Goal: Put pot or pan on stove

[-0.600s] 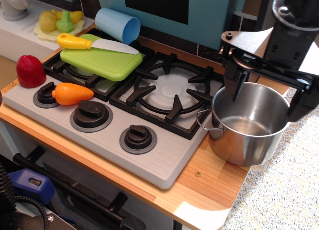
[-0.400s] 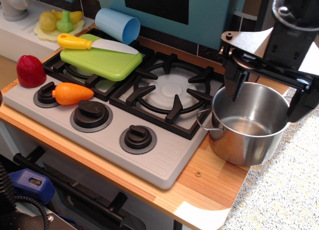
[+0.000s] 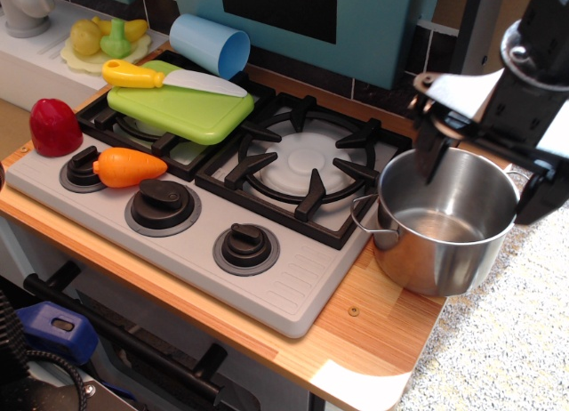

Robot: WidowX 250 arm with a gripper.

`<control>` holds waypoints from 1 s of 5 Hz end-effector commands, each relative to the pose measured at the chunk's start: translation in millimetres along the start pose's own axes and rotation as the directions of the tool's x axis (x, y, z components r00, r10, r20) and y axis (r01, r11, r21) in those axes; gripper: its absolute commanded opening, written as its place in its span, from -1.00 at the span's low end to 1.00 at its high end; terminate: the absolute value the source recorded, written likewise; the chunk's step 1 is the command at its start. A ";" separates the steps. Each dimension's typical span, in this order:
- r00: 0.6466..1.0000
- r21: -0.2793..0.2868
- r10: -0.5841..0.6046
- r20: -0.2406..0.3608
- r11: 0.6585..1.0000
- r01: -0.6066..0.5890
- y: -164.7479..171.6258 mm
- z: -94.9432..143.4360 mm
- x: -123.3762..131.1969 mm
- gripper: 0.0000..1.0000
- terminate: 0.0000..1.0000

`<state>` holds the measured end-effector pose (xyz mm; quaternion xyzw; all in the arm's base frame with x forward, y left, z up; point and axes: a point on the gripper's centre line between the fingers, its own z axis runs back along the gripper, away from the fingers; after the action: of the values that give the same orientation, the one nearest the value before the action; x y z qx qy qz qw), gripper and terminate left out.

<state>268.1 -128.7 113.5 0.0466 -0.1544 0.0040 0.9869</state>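
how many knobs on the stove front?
3, in a row along the stove's front edge: left knob beside the toy carrot, middle knob, right knob. None looks hidden.

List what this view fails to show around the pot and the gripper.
- Gripper: its body is partly cut off by the right edge of the picture.
- Pot's far rim: partly covered by a gripper finger.
- Left burner of the stove: hidden under the green cutting board.
- Pot's right handle: barely visible behind the gripper.
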 end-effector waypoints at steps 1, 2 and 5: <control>0.996 -0.064 -0.048 0.075 0.997 0.053 -7.5 -12.8 3.4 1.00 -1.00; 0.995 -0.110 -0.041 0.088 0.993 0.051 -9.1 -34.1 0.9 1.00 -1.00; 0.995 -0.190 -0.032 0.095 0.981 0.050 -7.5 -66.9 8.9 1.00 -1.00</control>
<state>294.0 -130.4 39.9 -0.0409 -0.1865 -0.0246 0.9813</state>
